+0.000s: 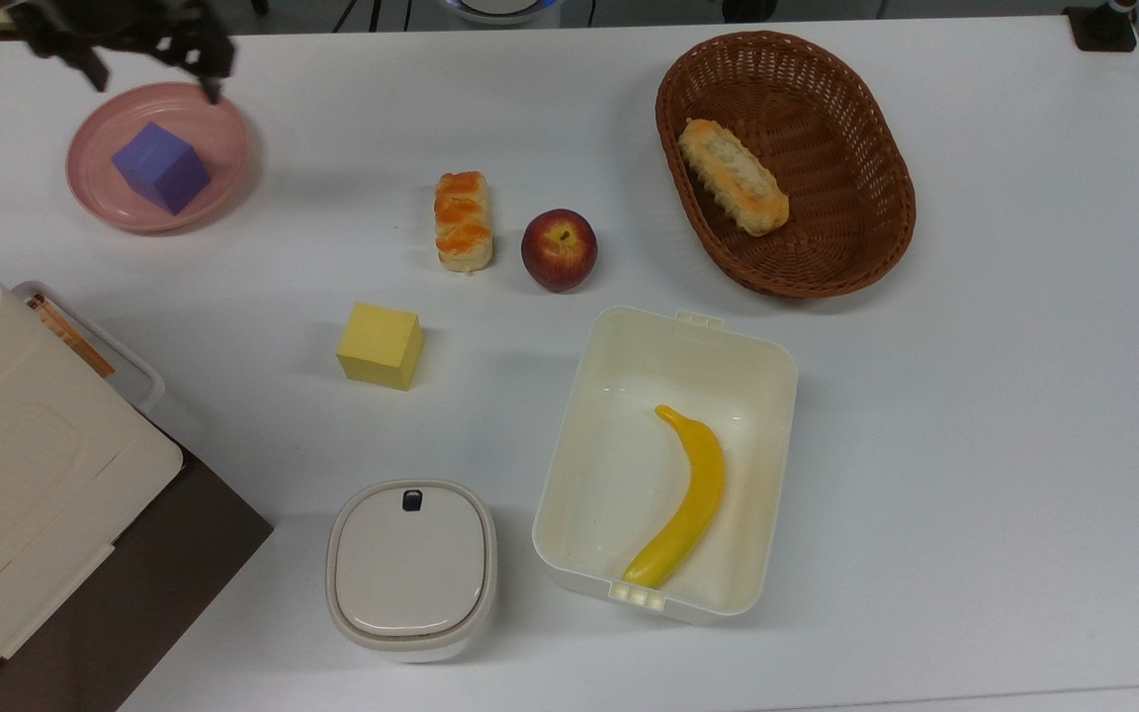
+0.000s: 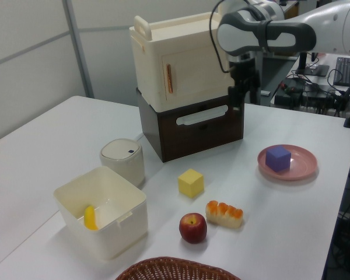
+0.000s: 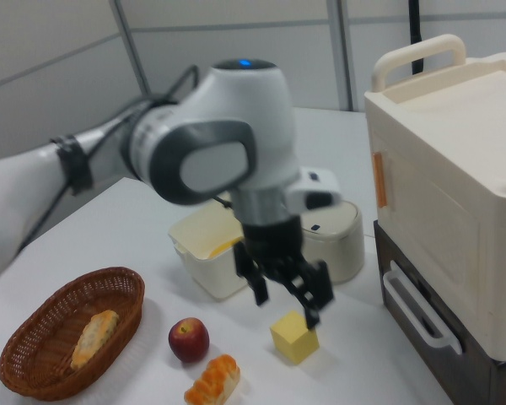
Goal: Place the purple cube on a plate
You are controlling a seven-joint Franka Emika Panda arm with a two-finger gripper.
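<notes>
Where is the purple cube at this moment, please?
The purple cube sits on the pink plate at the top view's upper left, with the open gripper raised just beyond it.

The matte blue-purple cube [image 1: 161,166] [image 2: 277,158] sits flat inside the shallow, round pale pink plate [image 1: 227,168] [image 2: 303,169], turned corner-on in the top view, free of any grasp.

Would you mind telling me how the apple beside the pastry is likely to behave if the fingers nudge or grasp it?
The apple is round and glossy, so a nudge would probably roll it, perhaps against the pastry close beside it. Its smooth curved skin may slip between flat fingers unless gripped across the middle. It looks rigid; its weight can't be judged.
</notes>
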